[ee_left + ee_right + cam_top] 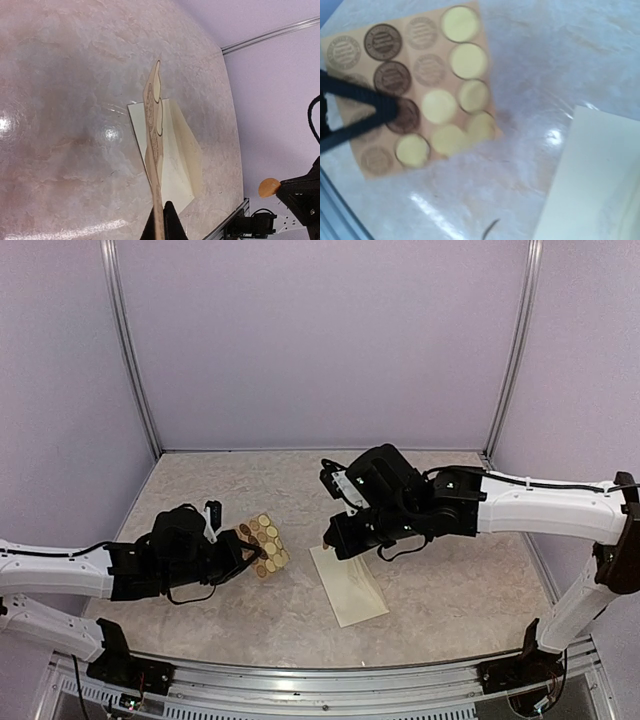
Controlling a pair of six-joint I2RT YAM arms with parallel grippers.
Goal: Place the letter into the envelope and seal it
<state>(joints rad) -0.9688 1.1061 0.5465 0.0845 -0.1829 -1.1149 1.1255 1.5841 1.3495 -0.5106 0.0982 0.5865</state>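
- The cream rectangular paper envelope (350, 588) lies flat on the marbled table (450, 590), just beside the right gripper (333, 537).
- That gripper is pressed together, apparently pinching a tan round sticker (269, 187), which is best laid flat across the flap edge and pressed down.
- The left gripper (250, 552) is clamped on the tan sticker card (420, 85).
- Counted: one envelope, one card, one loose sticker, seven pale rounds on the card.

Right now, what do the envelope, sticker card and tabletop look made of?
Envelope: cream paper, matte, with fold lines.
Sticker card: thin tan paper or card, a sliver edge-on; pale peeled circles suggest a slick liner.
Tabletop: marble-patterned, glossy by its glare spots; perhaps laminate, unsure.
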